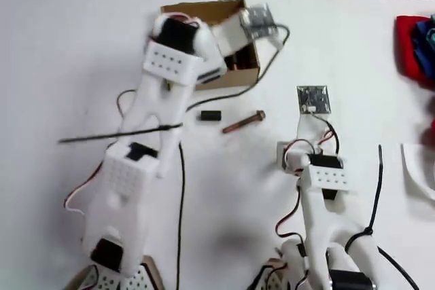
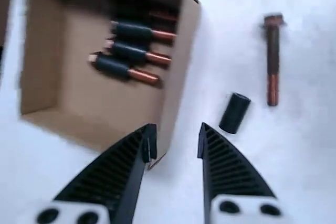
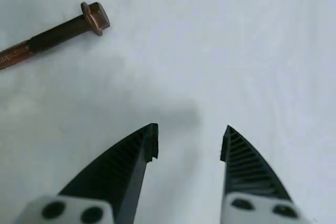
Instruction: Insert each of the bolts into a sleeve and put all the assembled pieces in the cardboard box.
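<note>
The cardboard box (image 1: pixel 204 10) stands at the back middle of the table, and my left arm hangs over it. In the left wrist view the box (image 2: pixel 39 56) holds several assembled pieces (image 2: pixel 126 51), black sleeves with copper bolt ends. My left gripper (image 2: pixel 173 142) is open and empty above the box's near corner. A loose black sleeve (image 1: pixel 211 115) (image 2: pixel 234 113) lies on the table, with a copper bolt (image 1: pixel 243 121) (image 2: pixel 272 59) just beside it, apart from it. My right gripper (image 3: pixel 189 142) is open over bare table, some way from the bolt (image 3: pixel 58 32).
Red and blue cloth (image 1: pixel 414 49) lies at the table's right edge, with a white curved object (image 1: pixel 416 171) below it. Black cables (image 1: pixel 181 188) trail between the arms. A thin black strap (image 1: pixel 115 134) sticks out across my left arm.
</note>
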You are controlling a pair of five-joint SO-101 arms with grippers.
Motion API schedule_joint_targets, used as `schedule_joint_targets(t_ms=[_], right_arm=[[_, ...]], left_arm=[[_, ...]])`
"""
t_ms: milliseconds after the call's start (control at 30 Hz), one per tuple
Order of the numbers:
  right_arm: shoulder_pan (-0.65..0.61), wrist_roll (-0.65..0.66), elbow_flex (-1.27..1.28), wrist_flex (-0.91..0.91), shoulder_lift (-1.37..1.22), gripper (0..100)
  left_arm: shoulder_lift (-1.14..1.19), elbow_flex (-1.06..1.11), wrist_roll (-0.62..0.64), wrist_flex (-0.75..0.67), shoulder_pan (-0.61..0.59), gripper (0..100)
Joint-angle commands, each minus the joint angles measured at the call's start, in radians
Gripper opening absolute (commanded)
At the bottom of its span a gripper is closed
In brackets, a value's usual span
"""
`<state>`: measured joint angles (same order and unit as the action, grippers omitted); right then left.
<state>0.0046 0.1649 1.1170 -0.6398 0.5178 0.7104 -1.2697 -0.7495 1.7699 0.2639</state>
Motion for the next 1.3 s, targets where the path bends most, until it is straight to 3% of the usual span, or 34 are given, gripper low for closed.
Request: schedule_joint_targets(t_ms=[0, 200, 300, 400, 567, 700, 900, 1033, 1267], right_arm=[[-0.119, 0.109, -0.112, -0.157, 0.03, 23.6], [-0.278, 0.253, -0.362, -0.386, 0.019, 26.1], [-0.349, 0.359, -0.486, -0.443, -0.027, 26.1], [-0.424, 0.456, -0.641, -0.521, -0.182, 26.1], [-0.481, 0.574, -0.98, -0.659, -0.513, 28.8], [-0.487, 0.591, -1.243, -0.756, -0.748, 35.5], [-0.487, 0.592, -1.547, -0.848, -1.029, 32.4], [-0.492, 0.609, -1.682, -0.912, -1.15, 32.4], [-0.536, 0.651, -1.838, -0.977, -1.282, 32.3]], left_arm=[[-0.186, 0.042, 0.13, 0.02, -0.064, 15], [-0.494, 0.595, 0.183, 0.015, -0.233, 15], [-0.704, 0.901, 0.305, -0.043, -0.327, 11], [-0.956, 1.256, 0.353, -0.192, -0.41, 5], [-1.395, 1.87, 0.353, -0.503, -0.531, 9], [-1.697, 2.212, 0.358, -0.713, -0.692, 11], [-1.993, 2.513, 0.359, -0.833, -0.839, 11], [-2.015, 2.618, 0.362, -0.882, -0.844, 13], [-2.015, 2.667, 0.509, -0.927, -0.839, 22]])
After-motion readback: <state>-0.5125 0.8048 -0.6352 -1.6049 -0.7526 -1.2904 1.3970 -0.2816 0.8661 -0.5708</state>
